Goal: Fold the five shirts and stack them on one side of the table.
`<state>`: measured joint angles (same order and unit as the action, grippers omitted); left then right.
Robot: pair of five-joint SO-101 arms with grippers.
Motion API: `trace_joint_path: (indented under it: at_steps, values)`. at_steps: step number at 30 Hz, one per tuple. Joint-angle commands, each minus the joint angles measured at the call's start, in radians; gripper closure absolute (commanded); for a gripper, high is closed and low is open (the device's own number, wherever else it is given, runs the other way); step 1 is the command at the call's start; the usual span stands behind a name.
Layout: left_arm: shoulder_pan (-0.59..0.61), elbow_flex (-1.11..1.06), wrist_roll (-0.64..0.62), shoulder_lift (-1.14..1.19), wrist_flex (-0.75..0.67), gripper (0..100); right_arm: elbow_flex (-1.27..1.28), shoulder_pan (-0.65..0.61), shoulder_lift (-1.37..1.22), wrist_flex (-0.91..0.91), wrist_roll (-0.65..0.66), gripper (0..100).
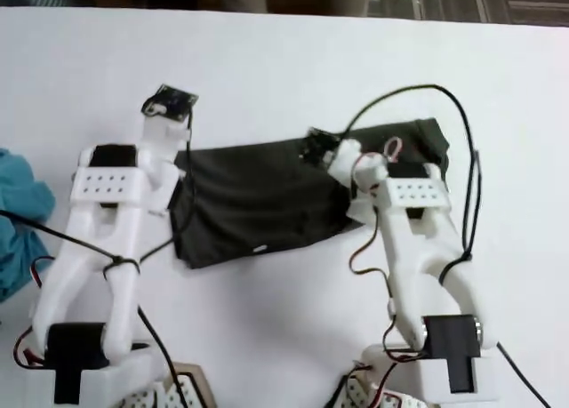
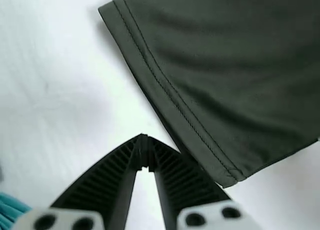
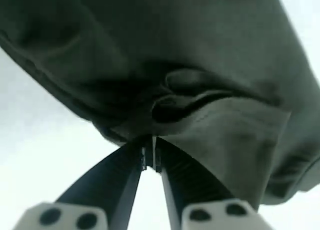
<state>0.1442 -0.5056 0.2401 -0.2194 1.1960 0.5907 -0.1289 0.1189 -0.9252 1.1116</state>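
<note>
1 dark olive shirt (image 1: 258, 199) lies crumpled in the middle of the white table (image 1: 284, 52), between the 2 arms, its stitched hem flat at the left end. 1 teal shirt (image 1: 18, 212) sits bunched at the table's left edge. The left tool (image 2: 144, 166) is pinched closed on nothing, just beside the hem. The right tool (image 3: 150, 157) is narrow, nipping a bunched fold of the dark olive shirt.

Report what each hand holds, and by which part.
Left hand: nothing, shut over the table beside the dark shirt. Right hand: seems to pinch that shirt's bunched edge.
</note>
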Motion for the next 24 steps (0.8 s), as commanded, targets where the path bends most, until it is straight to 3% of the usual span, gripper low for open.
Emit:
trace_joint_path:
  at_steps: [1,13,24]
  values:
    - [0.006,0.004,0.005,-0.043,-0.005,97,-0.04,-0.047,-0.001,0.056,-0.011,97.7]
    - [0.002,0.004,0.005,-0.043,-0.005,97,-0.127,-0.035,-0.177,0.094,-0.058,97.6]
    - [0.005,0.004,0.005,-0.043,-0.005,97,-0.305,-0.013,0.067,-0.142,-0.117,97.6]
